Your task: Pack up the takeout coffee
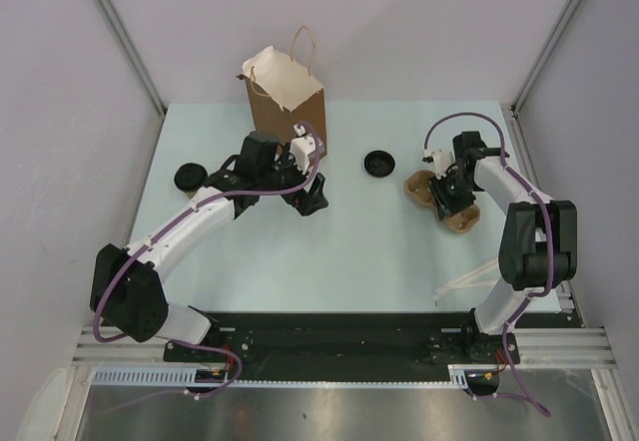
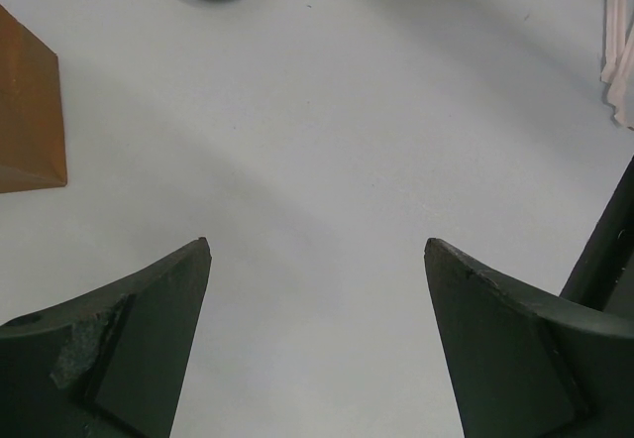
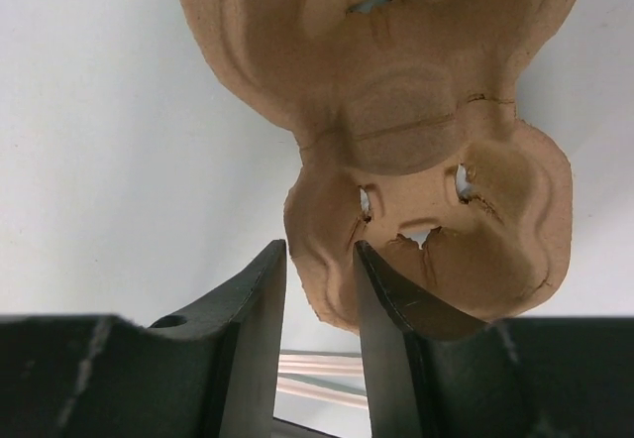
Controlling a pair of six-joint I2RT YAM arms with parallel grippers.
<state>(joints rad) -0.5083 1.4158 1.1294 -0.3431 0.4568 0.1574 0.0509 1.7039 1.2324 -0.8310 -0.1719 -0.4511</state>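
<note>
On the pale table (image 1: 349,251) between grey walls (image 1: 60,112), a black lid (image 1: 378,163) and bag (image 1: 285,102).

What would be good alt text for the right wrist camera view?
The right gripper straddles the near rim of a brown moulded-pulp carrier tray lying on a pale table, jaws narrow; whether they grip it is unclear.

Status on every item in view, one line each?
paper bag: upright, top open
left black lid: on a brown cup on table
centre black lid: loose on table, on no cup
cup carrier: on table, no cups in it
left end effector: open, empty
right end effector: jaws narrow astride carrier rim, grip unclear
</note>
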